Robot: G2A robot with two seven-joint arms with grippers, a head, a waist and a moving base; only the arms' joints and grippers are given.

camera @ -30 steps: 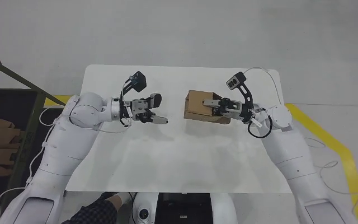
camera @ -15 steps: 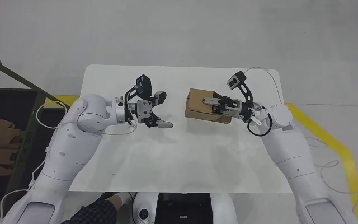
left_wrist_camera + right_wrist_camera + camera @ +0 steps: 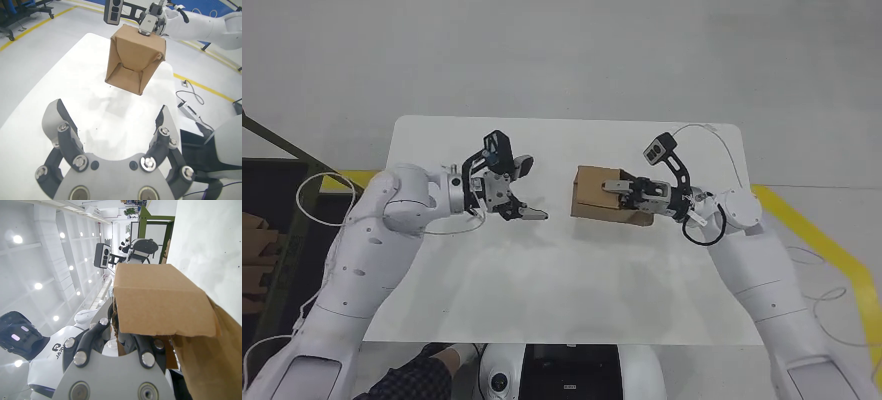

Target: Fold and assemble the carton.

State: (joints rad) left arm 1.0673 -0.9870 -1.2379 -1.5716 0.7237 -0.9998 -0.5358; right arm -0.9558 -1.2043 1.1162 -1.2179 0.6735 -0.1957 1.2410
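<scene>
Cardboard, plain brown, is what every visible face of the carton (image 3: pixel 604 192) (image 3: pixel 132 62) (image 3: pixel 162 302) shows. I can read no writing on it.

Right gripper (image 3: pixel 625 187) (image 3: pixel 149 22) is clamped on the carton's end wall, on the side turned away from the other arm. The wrist view shows one finger outside the wall and the other tucked inside. The right arm comes in level from beyond that end, with its wrist camera raised above the carton. The carton seems to be held well clear of the table (image 3: pixel 572 290) (image 3: pixel 37 94), since its shadow lies apart from its lower edge.

Left gripper (image 3: pixel 529 188) (image 3: pixel 111 106) hangs near the carton's opposite end without touching it. It points straight at that end, and its fingers are spread wide with nothing between them. The left forearm lies roughly in line with the carton.

That nearer end has its flaps pushed inward into a funnel shape, with ragged corners at the rim.

Past the table edge, on the carton's far side from the left gripper, a cable (image 3: pixel 191 92) runs to a small adapter (image 3: pixel 188 110) on the floor. A yellow line (image 3: pixel 204 86) crosses the floor there too. Nothing stands between the left gripper and the carton.
</scene>
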